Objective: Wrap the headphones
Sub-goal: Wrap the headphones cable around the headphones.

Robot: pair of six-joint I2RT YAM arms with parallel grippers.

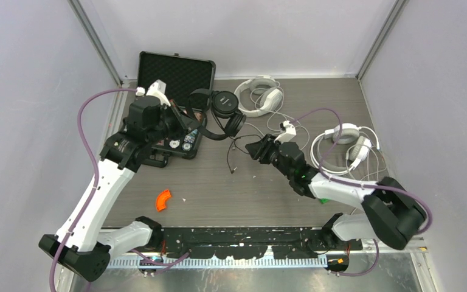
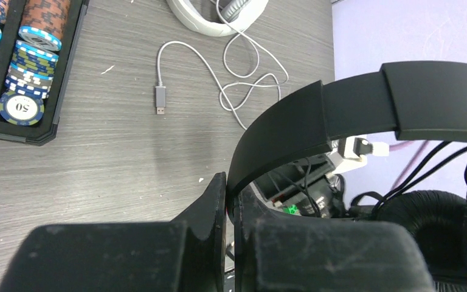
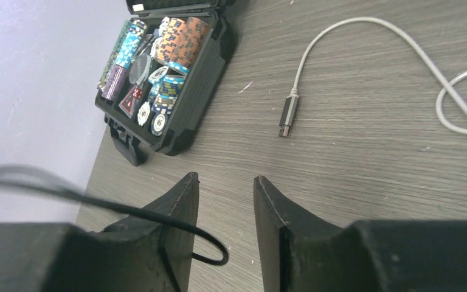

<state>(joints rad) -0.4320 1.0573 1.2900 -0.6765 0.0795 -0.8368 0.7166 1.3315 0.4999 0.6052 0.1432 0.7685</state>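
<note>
Closest in, the left hand [image 2: 231,188] is seen pinched shut on the middle of the black headphones [image 2: 352,115] headband, near the far left corner of the worktop [image 2: 127,152], beside an open chip case [image 2: 12,73]. The right hand [image 3: 225,182] is held part-open at mid-worktop, with the thin black cord [image 3: 97,204] draped over one finger, unclamped. One white pair [image 1: 258,96] is noted at the far edge. A second white pair [image 1: 346,143] lies by the right edge.

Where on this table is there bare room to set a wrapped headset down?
The widest bare patch is the near middle, between the orange piece and the right arm. A smaller one sits in the far right corner. Crowded around the chip case, black headphones, far white headphones and right-side white headphones.
</note>
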